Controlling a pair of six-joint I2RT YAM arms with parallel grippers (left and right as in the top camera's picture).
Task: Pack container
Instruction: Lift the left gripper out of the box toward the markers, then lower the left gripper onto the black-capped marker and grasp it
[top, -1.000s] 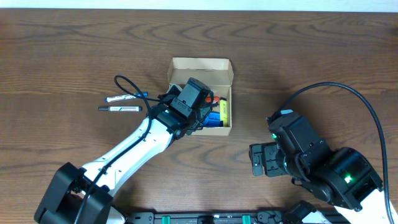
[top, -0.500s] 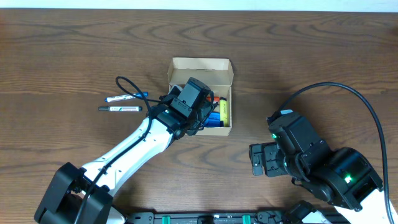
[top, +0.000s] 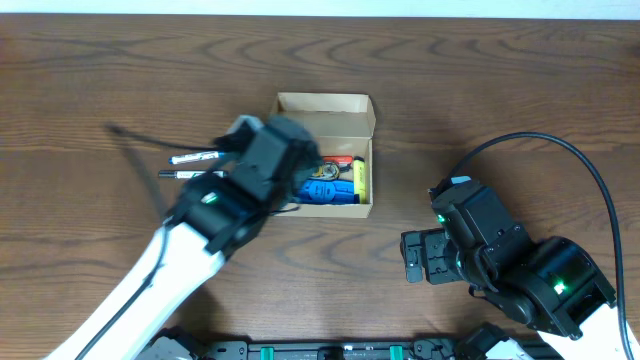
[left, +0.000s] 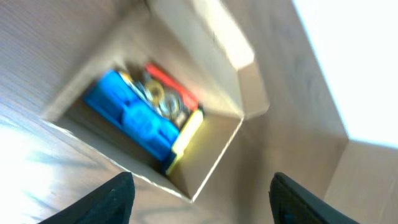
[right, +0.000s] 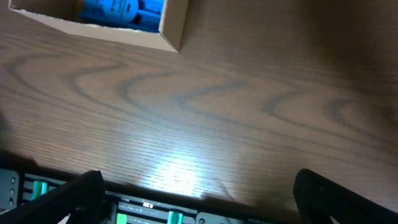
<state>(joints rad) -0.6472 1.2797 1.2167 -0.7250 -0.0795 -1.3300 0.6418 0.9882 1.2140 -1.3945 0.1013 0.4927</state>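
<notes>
The container, open tan cardboard, holds colourful items; left gripper and right gripper spread wide.

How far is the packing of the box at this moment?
Done: a blue item, a yellow item and a red item lie inside the cardboard box. In hand: nothing; the left tool is open near the box, the right tool open, apart. Left: two pens on the table beside the box.
</notes>
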